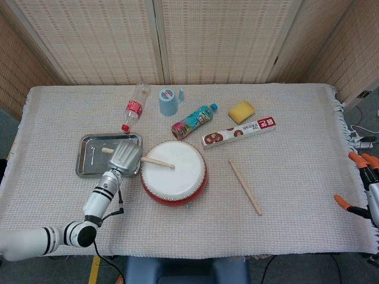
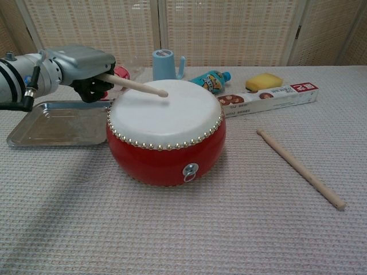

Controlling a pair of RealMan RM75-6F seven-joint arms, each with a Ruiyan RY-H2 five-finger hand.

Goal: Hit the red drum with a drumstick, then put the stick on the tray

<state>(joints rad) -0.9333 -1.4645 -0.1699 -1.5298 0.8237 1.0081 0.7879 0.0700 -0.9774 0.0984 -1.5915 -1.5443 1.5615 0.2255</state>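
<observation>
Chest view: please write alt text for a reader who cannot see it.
The left robot hand holds a drumstick angled over the white skin of a red drum on a woven cloth. A metal tray lies to the drum's left and a second drumstick to its right.

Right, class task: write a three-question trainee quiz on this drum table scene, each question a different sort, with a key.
1. True or false: the left hand holds a drumstick with its tip over the white head of the red drum.
2. Multiple choice: the second drumstick lies
A. in the tray
B. on the cloth, right of the drum
C. across the sponge
3. Fill in: the blue ____ stands between the clear bottle and the colourful bottle.

Key: 1 true; 2 B; 3 cup.
</observation>
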